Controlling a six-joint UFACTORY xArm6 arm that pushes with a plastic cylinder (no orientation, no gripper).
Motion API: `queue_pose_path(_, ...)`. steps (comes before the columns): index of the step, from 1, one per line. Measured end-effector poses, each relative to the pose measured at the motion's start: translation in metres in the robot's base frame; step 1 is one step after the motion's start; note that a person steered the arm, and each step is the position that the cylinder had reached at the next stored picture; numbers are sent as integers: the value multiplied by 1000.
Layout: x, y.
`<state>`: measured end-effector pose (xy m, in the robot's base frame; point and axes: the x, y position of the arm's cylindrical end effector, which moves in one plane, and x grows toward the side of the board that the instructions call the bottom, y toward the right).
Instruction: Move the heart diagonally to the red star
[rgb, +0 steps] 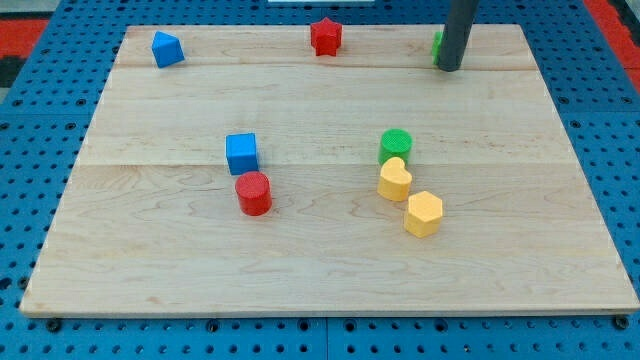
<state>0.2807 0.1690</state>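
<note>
My tip (449, 68), a bare rod holding nothing, rests at the board's far edge, just beside a half-hidden green block (438, 44). The yellow heart (394, 180) lies well below and left of it, touching the green cylinder (395, 146); the red star (325, 36) is off to its left. The approach seems not yet begun: next I judge the tip must get below and right of the heart.

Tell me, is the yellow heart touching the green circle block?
Yes: the yellow heart sits tight against the green cylinder, no gap showing.
</note>
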Motion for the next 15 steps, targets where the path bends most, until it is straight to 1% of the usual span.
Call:
queue_pose_path(2,4,-2)
queue_pose_path(3,58,-9)
queue_pose_path(4,126,-68)
queue_pose_path(5,138,-77)
queue_pose_path(7,181,-172)
queue_pose_path(8,215,-202)
queue_pose_path(9,223,-270)
queue_pose_path(10,197,-332)
queue_pose_path(11,197,-359)
queue_pose_path(12,177,-378)
queue_pose_path(13,151,-375)
queue_pose_path(14,151,-362)
queue_pose_path(15,151,-361)
